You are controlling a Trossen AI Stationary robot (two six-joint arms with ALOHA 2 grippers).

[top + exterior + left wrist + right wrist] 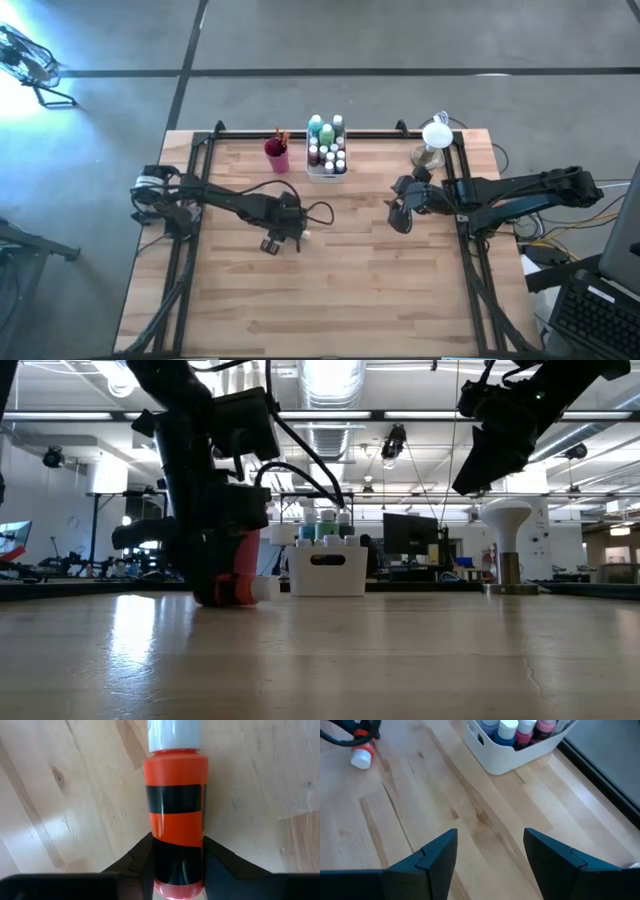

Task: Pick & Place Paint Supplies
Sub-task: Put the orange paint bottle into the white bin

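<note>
- Surface [330, 290]: wooden; white tray [326, 165] of paint bottles [327, 145] stands at the far edge, mid-width.
- Right tool [399, 212]: raised near the right edge, fingers wide, empty.
- Left tool [285, 238]: low at mid-surface, fingers narrowing around a lying red bottle [176, 815].
- Risk: the round bottle may roll or squirt out if gripped off-centre.

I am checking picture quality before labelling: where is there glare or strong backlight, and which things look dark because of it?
Low view: bright ceiling lights behind leave the left arm and right gripper nearly black, and the table reflects a pale sheen. High view: a blue-white glare at the floor's far left corner. Left wrist view: the red bottle is evenly lit, a soft bright patch on the wood beside it.
</note>
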